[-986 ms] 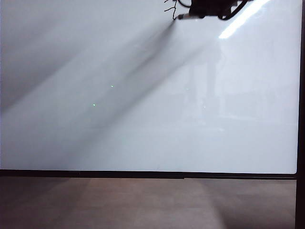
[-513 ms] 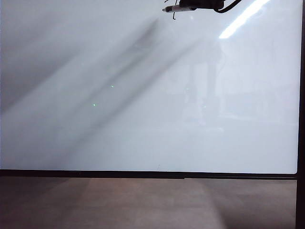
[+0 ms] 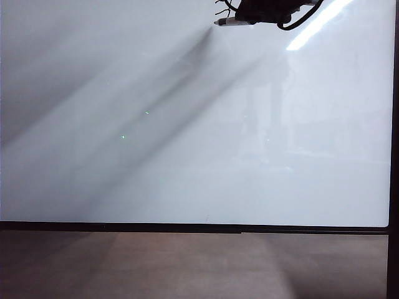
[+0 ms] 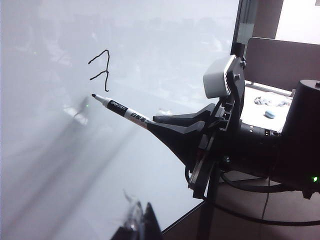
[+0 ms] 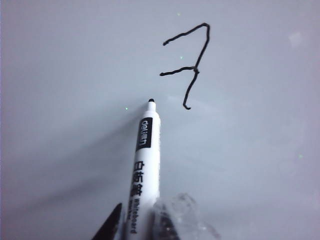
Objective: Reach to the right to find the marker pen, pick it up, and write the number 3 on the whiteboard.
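Note:
The whiteboard (image 3: 187, 156) fills the exterior view. At its top edge my right gripper (image 3: 248, 18) is shut on the marker pen (image 3: 232, 22), which points left and lies almost level. The right wrist view shows the grey-white marker pen (image 5: 146, 160) between the fingers of the right gripper (image 5: 142, 227), its dark tip just left of the foot of the number 3 (image 5: 192, 67). In the left wrist view the marker pen (image 4: 122, 111) has its tip below the number 3 (image 4: 101, 70), a little off the board. My left gripper (image 4: 142, 222) hangs over the whiteboard (image 4: 50, 165), fingertips together, holding nothing.
A thin black frame (image 3: 187, 227) borders the board, with a brown-grey floor surface (image 3: 187, 268) below it. The right arm's white wrist camera (image 4: 220, 77) and cables show in the left wrist view. A table with small items (image 4: 270, 112) lies past the board's edge.
The pen tip has shifted a little to the left, away from the drawn strokes, and the pen now lies flatter. The right gripper rose briefly, then came back down. The left arm kept still.

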Motion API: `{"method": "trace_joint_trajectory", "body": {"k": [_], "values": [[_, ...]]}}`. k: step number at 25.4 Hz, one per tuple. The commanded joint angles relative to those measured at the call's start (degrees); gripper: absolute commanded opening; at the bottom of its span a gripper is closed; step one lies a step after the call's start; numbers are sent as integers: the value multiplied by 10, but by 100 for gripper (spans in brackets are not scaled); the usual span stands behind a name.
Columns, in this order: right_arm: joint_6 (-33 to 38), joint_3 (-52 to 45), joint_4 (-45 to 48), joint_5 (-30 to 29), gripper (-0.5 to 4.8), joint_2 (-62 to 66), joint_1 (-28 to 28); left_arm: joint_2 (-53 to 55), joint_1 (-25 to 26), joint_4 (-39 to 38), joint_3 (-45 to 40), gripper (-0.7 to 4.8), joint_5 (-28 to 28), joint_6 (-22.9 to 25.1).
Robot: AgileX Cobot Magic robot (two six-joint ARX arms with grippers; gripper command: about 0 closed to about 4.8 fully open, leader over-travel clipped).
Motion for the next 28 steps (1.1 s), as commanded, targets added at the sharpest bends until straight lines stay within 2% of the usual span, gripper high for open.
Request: {"method": "trace_joint_trajectory", "body": {"k": [1, 21, 28], "values": [[-1, 4, 19, -1, 30, 3, 0, -2, 1, 4, 2, -6, 1, -2], [-1, 4, 36, 15, 30, 17, 0, -2, 1, 4, 2, -6, 1, -2], [-1, 4, 36, 39, 30, 17, 0, -2, 1, 3, 2, -6, 1, -2]]}}
